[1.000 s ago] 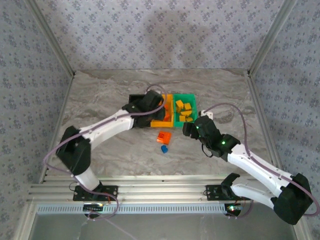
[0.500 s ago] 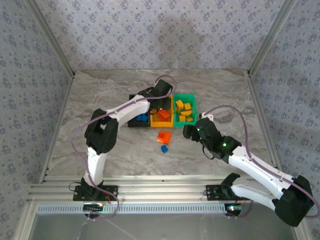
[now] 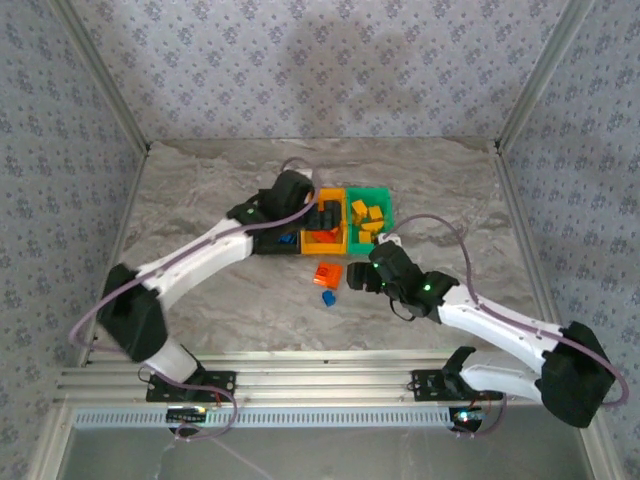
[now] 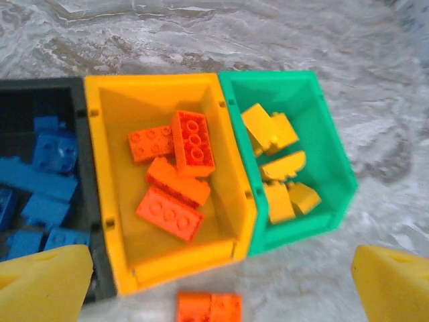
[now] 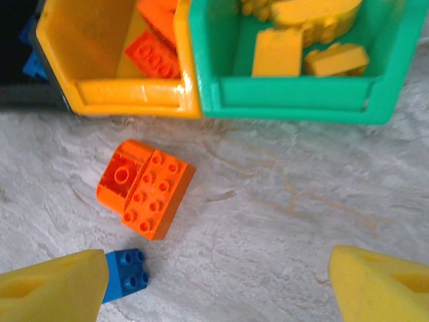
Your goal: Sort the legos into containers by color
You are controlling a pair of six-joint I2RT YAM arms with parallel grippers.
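1. The left gripper (image 4: 216, 278), shut a second earlier, stood wide and empty above the orange bin (image 4: 100, 168). It had probably just dropped a brick there.
2. In the left wrist frame, the black bin (image 4: 40, 100) at left held blue bricks (image 4: 47, 154). The orange bin at centre held orange bricks (image 4: 191, 144), and the green bin (image 4: 335, 168) at right held yellow bricks (image 4: 268, 131).
3. The loose orange brick (image 5: 144, 188) and loose blue brick (image 5: 127, 275) lay unsorted below the orange bin.
4. The right gripper (image 5: 218, 288), wide and empty, had shifted left toward them; a pick likely followed.
5. The table (image 3: 200, 180) was grey-veined marble; the walls (image 3: 300, 60) were patterned.
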